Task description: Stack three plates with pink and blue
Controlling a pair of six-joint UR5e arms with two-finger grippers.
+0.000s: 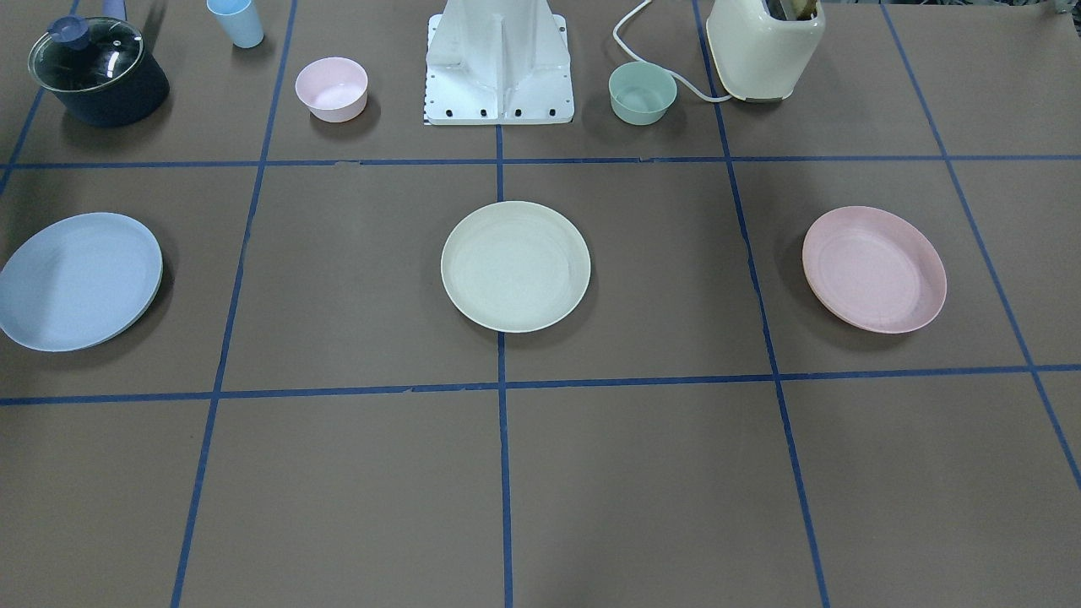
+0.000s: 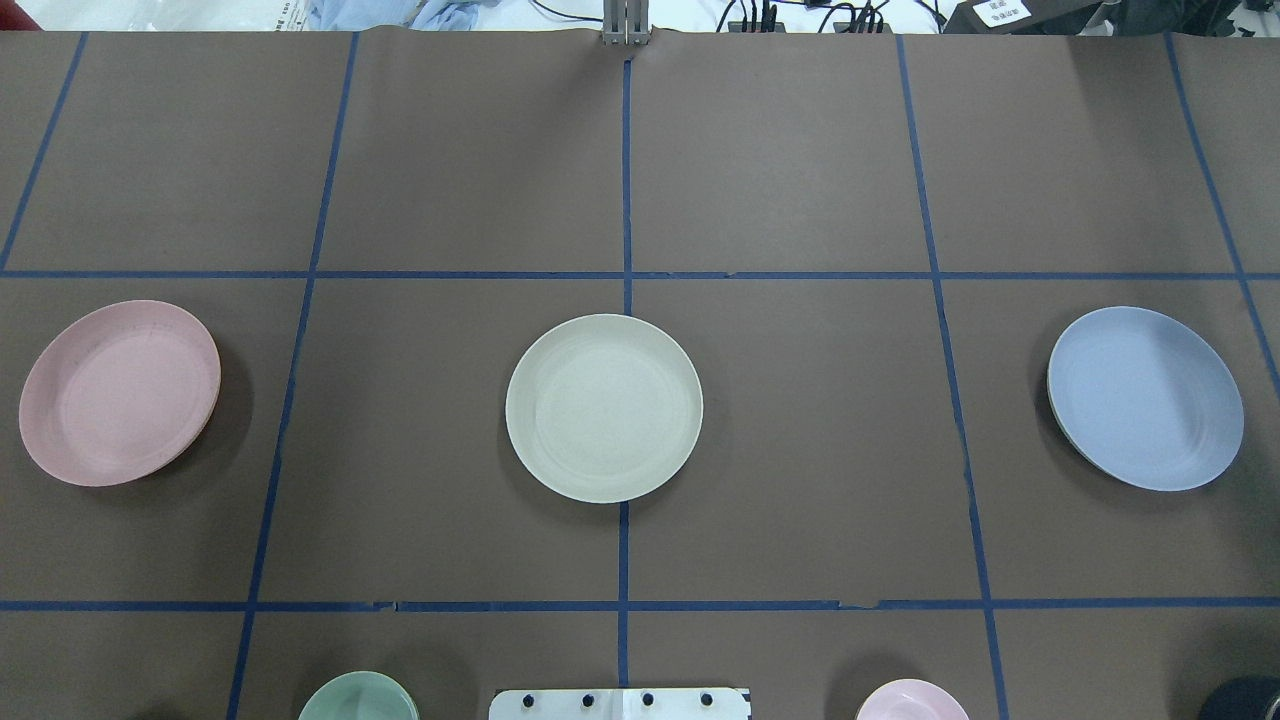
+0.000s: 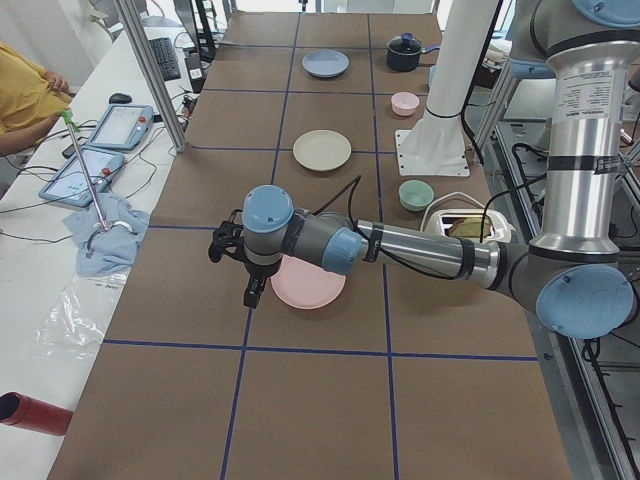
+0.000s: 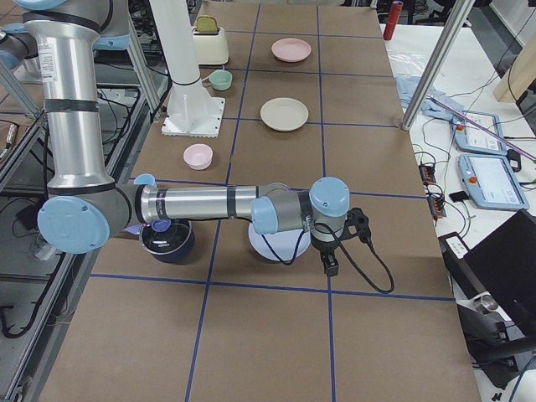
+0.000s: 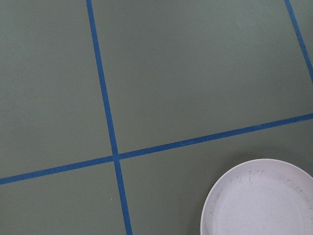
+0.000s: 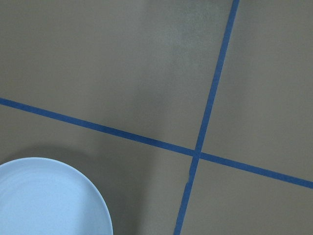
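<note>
On the brown table (image 2: 800, 150), three plates lie well apart: cream plate (image 2: 603, 407) in the middle, pink plate (image 2: 118, 392) left, blue plate (image 2: 1145, 397) right. The left gripper (image 3: 254, 290) and right gripper (image 4: 330, 261) hang nearby; both stand wide open. Best to pinch a rim and lift level.

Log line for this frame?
stack: not started | pink plate: robot's left | cream plate: centre | blue plate: robot's right | all apart
</note>
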